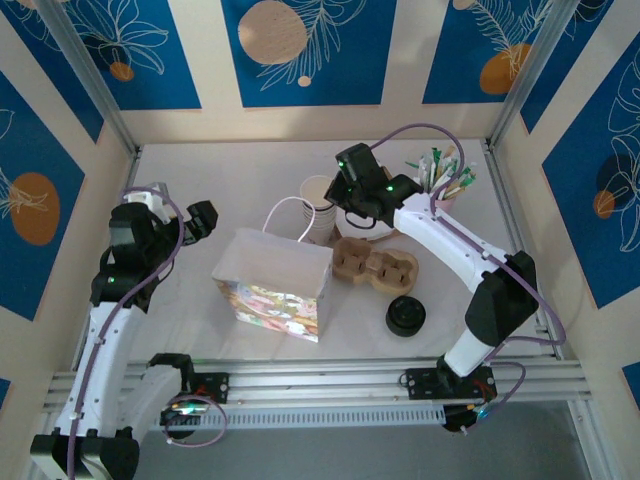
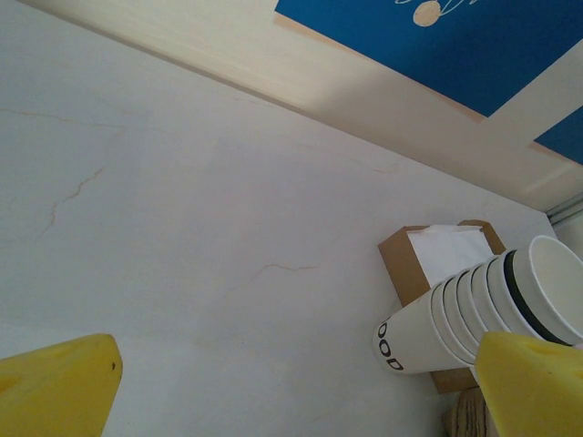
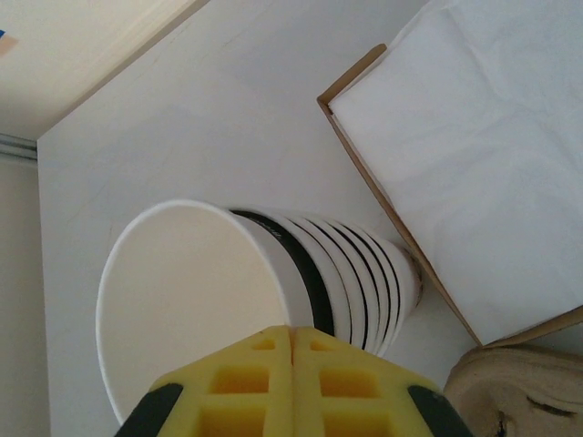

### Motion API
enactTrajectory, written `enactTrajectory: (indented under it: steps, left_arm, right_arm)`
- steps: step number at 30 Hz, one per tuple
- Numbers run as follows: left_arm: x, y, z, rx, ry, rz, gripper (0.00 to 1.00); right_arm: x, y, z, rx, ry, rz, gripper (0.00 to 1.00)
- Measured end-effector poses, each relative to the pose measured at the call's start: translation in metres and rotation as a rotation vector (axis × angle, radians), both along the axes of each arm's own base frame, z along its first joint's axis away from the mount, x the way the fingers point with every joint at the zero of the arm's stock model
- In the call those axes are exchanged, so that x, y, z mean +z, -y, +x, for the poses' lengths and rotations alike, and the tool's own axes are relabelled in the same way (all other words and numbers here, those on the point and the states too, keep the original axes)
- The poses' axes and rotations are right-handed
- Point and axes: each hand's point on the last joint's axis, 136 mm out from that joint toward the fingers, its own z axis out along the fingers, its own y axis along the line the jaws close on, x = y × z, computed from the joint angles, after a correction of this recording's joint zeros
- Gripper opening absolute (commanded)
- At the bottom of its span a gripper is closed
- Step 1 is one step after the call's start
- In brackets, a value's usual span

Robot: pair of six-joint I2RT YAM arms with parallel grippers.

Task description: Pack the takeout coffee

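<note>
A small stack of round black lids is on the table, front right of the cardboard carrier. My right gripper is at the stack of cream paper cups. Its yellow fingers are pressed together on the rim of the top cup. My left gripper hangs open over bare table at the left, nothing between its fingers.
A white bag with a printed front stands open in the middle. A pink cup of sticks and straws is at the back right. A brown napkin box lies beside the cup stack.
</note>
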Motion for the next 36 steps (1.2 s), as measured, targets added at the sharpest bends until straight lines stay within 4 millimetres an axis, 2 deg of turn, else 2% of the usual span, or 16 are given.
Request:
enactTrajectory:
  steps: [6,9,18,24,28,32,36]
  left_arm:
    - [0.0,0.0,0.0,0.0,-0.001,0.0,0.99]
    - [0.0,0.0,0.0,0.0,-0.001,0.0,0.99]
    - [0.0,-0.001,0.0,0.007,-0.001,0.004,0.99]
    - [-0.002,-0.002,0.001,0.01,-0.006,0.004,0.99]
    - [-0.002,-0.002,0.001,0.012,-0.008,0.001,0.98]
    - [-0.003,-0.002,0.002,0.013,-0.012,-0.001,0.98]
    - [-0.006,-0.002,0.002,0.013,-0.024,0.0,0.98]
  right_arm:
    - [0.002,0.001,-0.001,-0.002,0.003,-0.001,0.0]
    - [0.01,0.003,-0.002,-0.004,0.019,0.008,0.0]
    - [0.065,0.015,-0.016,-0.004,0.133,0.073,0.0]
    - [0.102,0.03,-0.028,-0.017,0.223,0.096,0.0]
    - [0.131,0.046,-0.042,-0.026,0.297,0.11,0.0]
    - [0.161,0.066,-0.066,-0.031,0.372,0.129,0.0]
    - [0.171,0.087,-0.093,-0.028,0.397,0.13,0.0]
